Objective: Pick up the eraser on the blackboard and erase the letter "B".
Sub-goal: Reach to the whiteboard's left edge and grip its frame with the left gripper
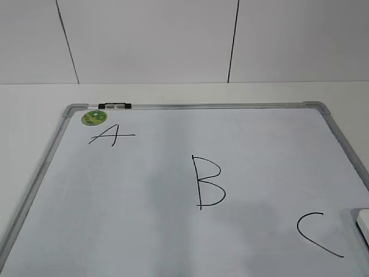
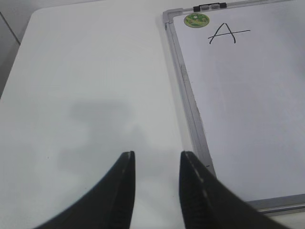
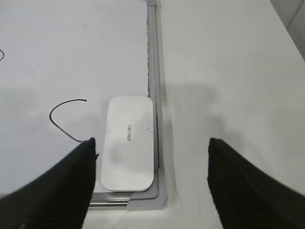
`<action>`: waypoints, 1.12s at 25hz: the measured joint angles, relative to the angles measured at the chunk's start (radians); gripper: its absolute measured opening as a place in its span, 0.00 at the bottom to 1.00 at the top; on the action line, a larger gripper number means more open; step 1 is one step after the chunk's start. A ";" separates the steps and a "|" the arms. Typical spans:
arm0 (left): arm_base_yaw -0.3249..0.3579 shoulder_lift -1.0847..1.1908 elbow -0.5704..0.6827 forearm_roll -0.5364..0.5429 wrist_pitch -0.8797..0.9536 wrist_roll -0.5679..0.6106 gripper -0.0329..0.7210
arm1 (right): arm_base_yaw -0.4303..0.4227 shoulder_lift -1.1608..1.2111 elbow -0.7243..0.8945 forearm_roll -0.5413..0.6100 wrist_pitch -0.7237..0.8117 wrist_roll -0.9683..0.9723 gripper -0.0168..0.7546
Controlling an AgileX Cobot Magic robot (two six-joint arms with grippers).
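The blackboard (image 1: 173, 231) is a white board with a silver frame, lying flat on the table. The black letter "B" (image 1: 207, 182) is at its middle. The white eraser (image 3: 127, 142) lies in the board's near right corner, beside the letter "C" (image 3: 64, 119); only its edge shows in the exterior view (image 1: 364, 222). My right gripper (image 3: 150, 143) is wide open above the eraser and the board's corner, not touching it. My left gripper (image 2: 156, 157) is open and empty above the bare table left of the board's frame (image 2: 190, 100). Neither gripper shows in the exterior view.
The letter "A" (image 1: 111, 135), a round green sticker (image 1: 94, 118) and a small black-and-clear marker (image 1: 115, 105) are at the board's far left corner. White table surrounds the board (image 3: 228, 71). A white wall stands behind.
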 joint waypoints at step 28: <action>0.000 0.686 -0.220 -0.070 0.019 0.000 0.36 | 0.000 0.574 -0.089 0.146 0.087 0.139 0.78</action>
